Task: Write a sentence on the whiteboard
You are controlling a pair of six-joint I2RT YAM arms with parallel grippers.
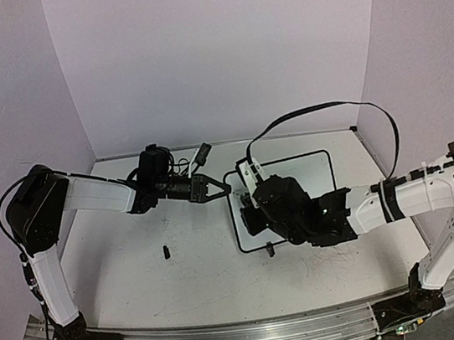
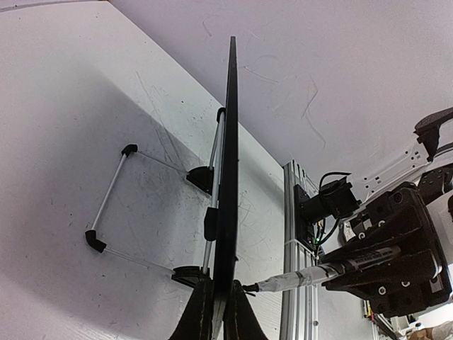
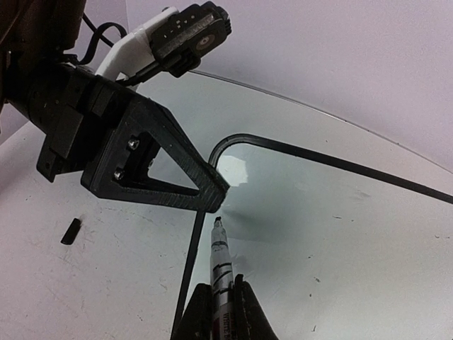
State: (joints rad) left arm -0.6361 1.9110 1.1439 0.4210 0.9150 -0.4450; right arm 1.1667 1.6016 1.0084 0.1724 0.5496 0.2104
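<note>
The whiteboard [image 1: 300, 178], white with a thin black frame, sits right of the table's centre. My left gripper [image 1: 217, 187] is shut on its left edge. In the left wrist view the board [image 2: 230, 142] is edge-on, pinched between my left gripper's [image 2: 219, 283] jaws. My right gripper [image 3: 221, 285] is shut on a marker [image 3: 220, 255], tip at the board's [image 3: 325, 212] upper left corner, just below the left gripper [image 3: 141, 163]. The marker also shows in the left wrist view [image 2: 311, 276]. No sentence shows on the board, only small specks.
A small black marker cap [image 1: 166, 252] lies on the scuffed tabletop left of the board; it also shows in the right wrist view [image 3: 69, 231]. The board's wire stand [image 2: 106, 205] sticks out behind it. An aluminium rail [image 1: 250, 336] runs along the near edge. Walls enclose the back and sides.
</note>
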